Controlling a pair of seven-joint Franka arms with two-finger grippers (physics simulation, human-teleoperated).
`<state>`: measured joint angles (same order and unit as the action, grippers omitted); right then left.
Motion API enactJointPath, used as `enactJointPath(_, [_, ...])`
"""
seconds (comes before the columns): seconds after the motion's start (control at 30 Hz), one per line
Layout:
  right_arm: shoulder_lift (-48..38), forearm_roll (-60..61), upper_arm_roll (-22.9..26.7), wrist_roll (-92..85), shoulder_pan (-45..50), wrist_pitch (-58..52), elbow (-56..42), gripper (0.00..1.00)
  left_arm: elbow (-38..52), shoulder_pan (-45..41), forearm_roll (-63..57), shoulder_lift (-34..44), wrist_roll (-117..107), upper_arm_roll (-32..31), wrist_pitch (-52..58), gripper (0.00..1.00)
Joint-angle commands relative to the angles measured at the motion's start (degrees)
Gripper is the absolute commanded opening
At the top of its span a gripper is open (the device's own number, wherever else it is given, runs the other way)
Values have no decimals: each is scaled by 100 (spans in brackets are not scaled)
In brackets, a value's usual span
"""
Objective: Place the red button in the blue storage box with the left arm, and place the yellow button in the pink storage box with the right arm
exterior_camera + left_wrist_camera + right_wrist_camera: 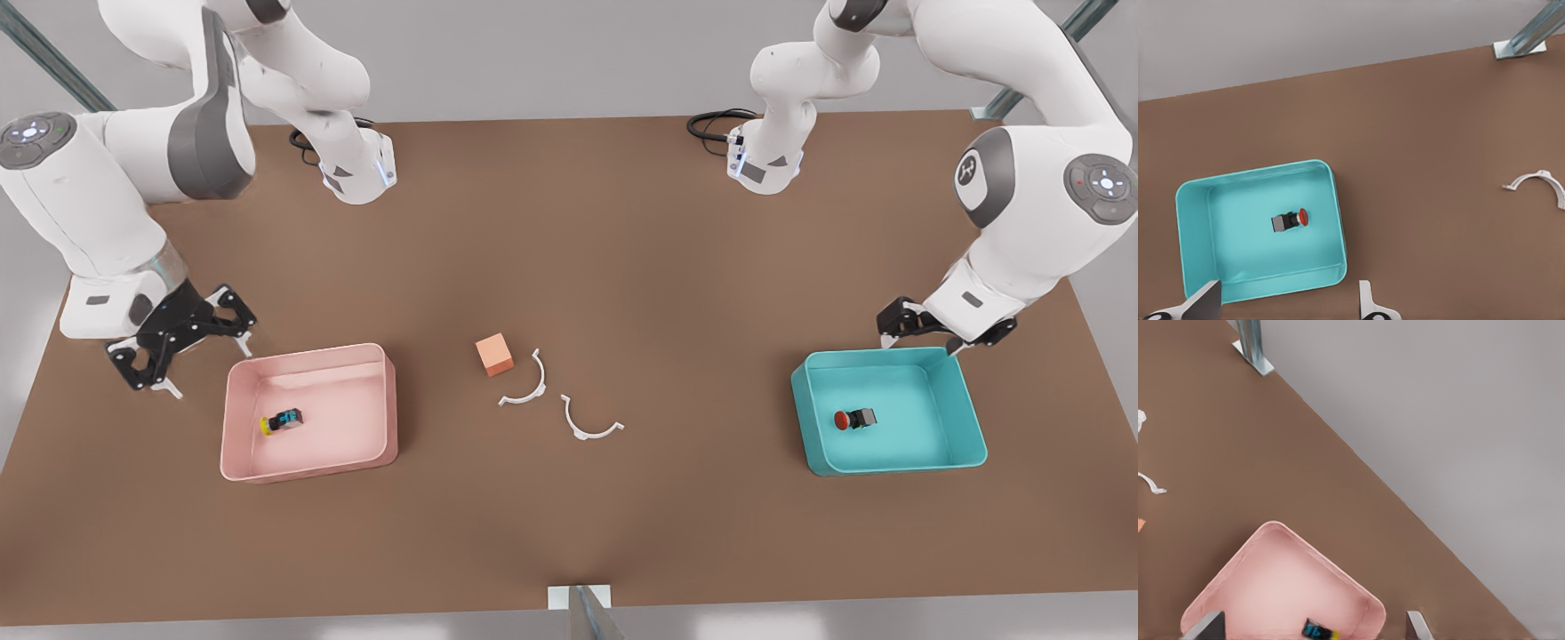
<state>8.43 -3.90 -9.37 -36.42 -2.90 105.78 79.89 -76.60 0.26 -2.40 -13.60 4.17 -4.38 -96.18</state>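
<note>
Judging by the scene, you're finished placing: the red button (853, 419) lies inside the blue storage box (965, 416) beyond the left gripper's (925, 331) parted, empty fingers, the yellow button (281, 421) inside the pink storage box (311, 360) beside the right gripper's (182, 342) spread fingers. Next, only retreat.

no legible text, labels, numbers or brand names

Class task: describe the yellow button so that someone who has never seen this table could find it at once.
Find the pink storage box on the front view's left of the brown table. Inside lies the yellow button, tipped on its side. Its yellow cap and blue-marked dark base distinguish it from the red button.
</note>
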Motion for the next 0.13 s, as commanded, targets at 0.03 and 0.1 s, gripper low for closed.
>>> enactJointPath(0.03, [212, -76, -30, 3949, -61, -1877, -167, 100, 5, -35, -6, 7, -988, -1, 29, 100])
enactJointPath(0.1, [563, -59, -30, 4011, -61, -2097, -641, 100, 5, -44, -6, 7, -1015, -1, 47, 100])
